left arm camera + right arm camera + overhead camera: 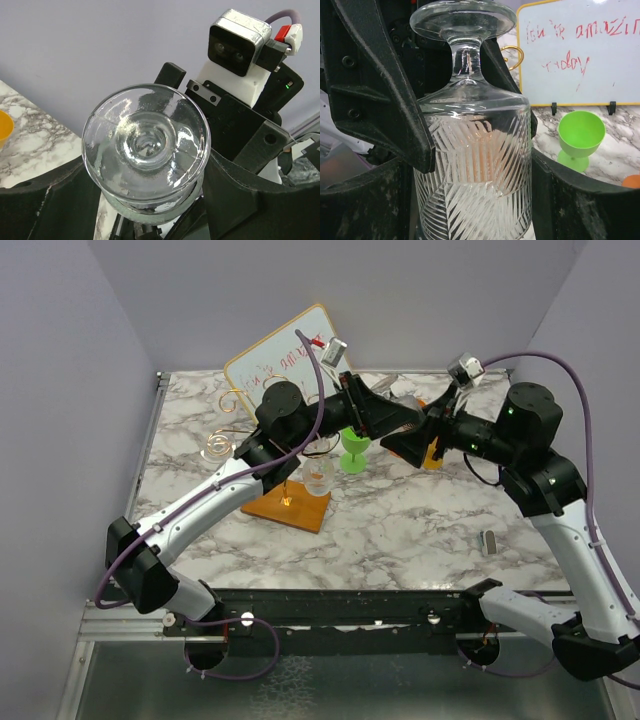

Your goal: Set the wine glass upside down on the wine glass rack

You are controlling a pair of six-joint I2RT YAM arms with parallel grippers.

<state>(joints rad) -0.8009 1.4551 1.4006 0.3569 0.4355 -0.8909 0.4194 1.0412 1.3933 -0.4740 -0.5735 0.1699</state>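
The wine glass (405, 403) is clear with cut diagonal lines and hangs in the air, foot up, between the two arms at the back middle. My left gripper (393, 418) is shut on its bowl. In the left wrist view the round foot (145, 142) faces the camera, and my left gripper (145, 172) has a finger on each side. My right gripper (472, 200) closes on the lower bowl of the wine glass (475, 165), with the left finger (375, 85) higher up. The wine glass rack (222, 445) of gold wire on a brown base (290, 505) stands to the left.
A second clear glass (318, 475) is at the rack's near right side. A tilted whiteboard (285, 360) with red writing stands behind. A green goblet (354, 452) and an orange cup (432, 455) sit under the grippers. A small grey object (490, 540) lies at the right.
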